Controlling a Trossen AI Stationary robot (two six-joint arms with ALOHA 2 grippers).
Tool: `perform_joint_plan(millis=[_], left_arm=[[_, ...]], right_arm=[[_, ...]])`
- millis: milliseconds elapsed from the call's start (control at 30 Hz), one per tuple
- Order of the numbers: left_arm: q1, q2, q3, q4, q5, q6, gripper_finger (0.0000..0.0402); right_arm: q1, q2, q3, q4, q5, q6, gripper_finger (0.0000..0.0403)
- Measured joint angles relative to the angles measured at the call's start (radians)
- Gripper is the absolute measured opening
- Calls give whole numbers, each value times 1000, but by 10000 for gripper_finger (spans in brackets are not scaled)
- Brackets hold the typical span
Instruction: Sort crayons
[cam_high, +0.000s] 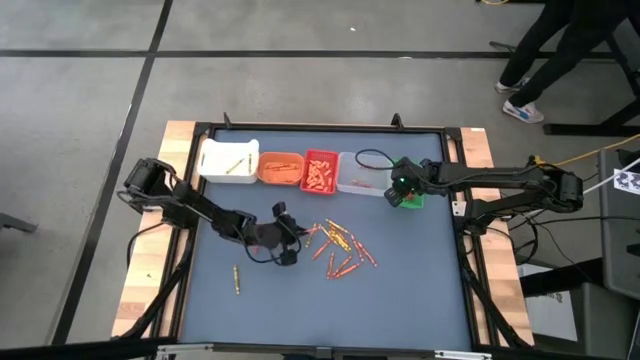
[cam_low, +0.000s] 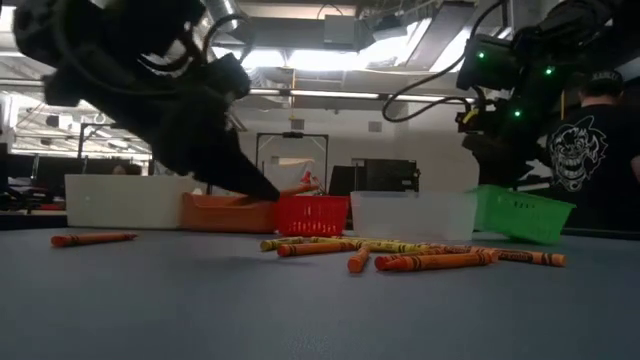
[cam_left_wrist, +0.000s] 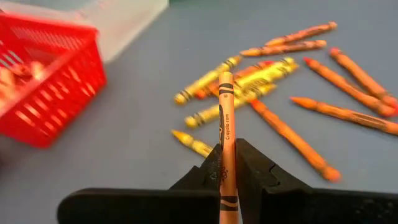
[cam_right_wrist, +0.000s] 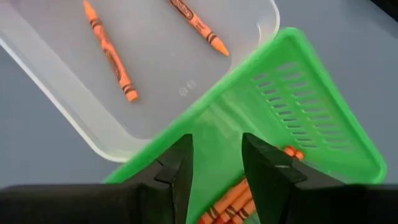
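Several orange, red and yellow crayons (cam_high: 340, 245) lie loose on the dark table; they also show in the left wrist view (cam_left_wrist: 292, 74). My left gripper (cam_high: 285, 240) is just left of them, shut on one orange crayon (cam_left_wrist: 226, 118). My right gripper (cam_high: 405, 188) hovers open over the green bin (cam_right_wrist: 298, 106), which holds orange crayons (cam_right_wrist: 230, 199). The fingers touch nothing. A lone crayon (cam_high: 237, 278) lies at the near left. My left gripper pinches the orange crayon between its two fingers, around the crayon's middle. The crayon lies along the fingers and sticks out forward past their tips toward the loose crayons. It looks lifted clear of the table.
A row of bins stands along the far edge: white (cam_high: 228, 160), orange (cam_high: 281, 167), red (cam_high: 320, 172), clear (cam_high: 360, 175) with two orange crayons (cam_right_wrist: 109, 53), and green. A person (cam_low: 595, 150) stands beyond the table's far right.
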Motion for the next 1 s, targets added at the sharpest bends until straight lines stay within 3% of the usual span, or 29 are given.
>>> perform_joint_plan(millis=[300, 467, 700, 1000], left_arm=[[164, -1, 1, 268, 6, 183, 11], [275, -2, 5, 456, 140, 276, 11], [393, 31, 148, 453, 258, 292, 11], [470, 224, 403, 436, 342, 381, 11]], right_arm=[[0, 0, 0, -13, 34, 0, 138], [0, 0, 0, -77, 93, 0, 138], [0, -4, 0, -176, 190, 6, 138], [1, -70, 2, -269, 207, 9, 138]])
